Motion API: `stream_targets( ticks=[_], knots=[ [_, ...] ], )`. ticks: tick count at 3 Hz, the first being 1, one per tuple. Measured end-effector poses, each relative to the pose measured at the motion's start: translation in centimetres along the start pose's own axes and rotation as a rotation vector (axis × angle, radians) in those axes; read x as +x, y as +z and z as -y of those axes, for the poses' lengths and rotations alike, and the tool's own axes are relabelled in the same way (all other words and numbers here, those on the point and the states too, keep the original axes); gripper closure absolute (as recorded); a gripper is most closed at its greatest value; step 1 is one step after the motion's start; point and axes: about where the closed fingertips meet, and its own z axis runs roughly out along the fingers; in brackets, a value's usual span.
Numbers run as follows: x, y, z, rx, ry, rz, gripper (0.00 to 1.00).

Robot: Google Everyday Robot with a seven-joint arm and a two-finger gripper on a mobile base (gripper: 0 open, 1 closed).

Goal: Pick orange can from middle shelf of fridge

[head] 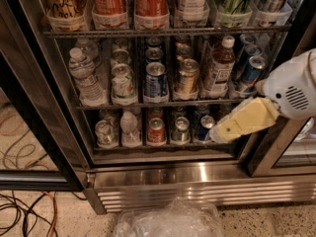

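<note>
The orange can (pixel 186 77) stands upright at the front of the middle shelf (pixel 98 105), right of centre, between a blue-and-silver can (pixel 155 80) and a brown bottle (pixel 220 65). The fridge (pixel 173 174) is open, with a stainless steel base below. My gripper (pixel 220 132), cream-coloured on a white arm, reaches in from the right. Its tip is in front of the bottom shelf's right end, below and to the right of the orange can and apart from it. It holds nothing that I can see.
Tall cans (pixel 150 1) fill the rack above. A water bottle (pixel 84 75) and a green-white can (pixel 123 82) stand left on the middle shelf, with blue cans (pixel 250 69) at the right. A red can (pixel 156 131) sits below. A plastic bag (pixel 168 221) and cables (pixel 24 211) lie on the floor.
</note>
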Motion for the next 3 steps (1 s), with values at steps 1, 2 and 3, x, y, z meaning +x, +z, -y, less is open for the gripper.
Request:
stream_targets(
  ticks=[1, 2, 3],
  knots=[
    [-2.4, 2.6, -0.7, -0.021, 0.091, 0.122, 0.00],
    [-4.1, 4.0, -1.1, 0.010, 0.164, 0.164, 0.00],
    [-4.3, 4.0, -1.0, 0.013, 0.211, 0.172, 0.00]
  ],
)
